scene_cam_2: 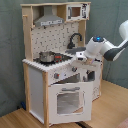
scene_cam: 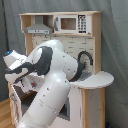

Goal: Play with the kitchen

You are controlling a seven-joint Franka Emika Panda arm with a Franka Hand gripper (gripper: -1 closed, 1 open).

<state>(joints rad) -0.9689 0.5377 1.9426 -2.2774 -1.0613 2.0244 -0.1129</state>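
Observation:
The kitchen (scene_cam_2: 37, 82) is a white and light-wood toy with a dotted backsplash, a grey hood (scene_cam_2: 49, 20) and a black faucet (scene_cam_2: 75, 39). A small metal pot (scene_cam_2: 46, 56) stands on its stovetop. Lower down is the windowed oven door (scene_cam_2: 70, 102). In the second exterior view my gripper (scene_cam_2: 79, 60) reaches in from the right to the counter's front edge, just above the knobs. In the first exterior view my white arm hides the middle of the kitchen (scene_cam: 80, 42), and the gripper (scene_cam: 24, 82) is low at the left.
A grey curtain hangs behind the kitchen in both exterior views. The toy stands on a wooden floor (scene_cam_2: 112, 107). A rounded white counter end (scene_cam: 100, 79) juts out on the first exterior view's right. A toy microwave (scene_cam_2: 75, 11) sits on the top shelf.

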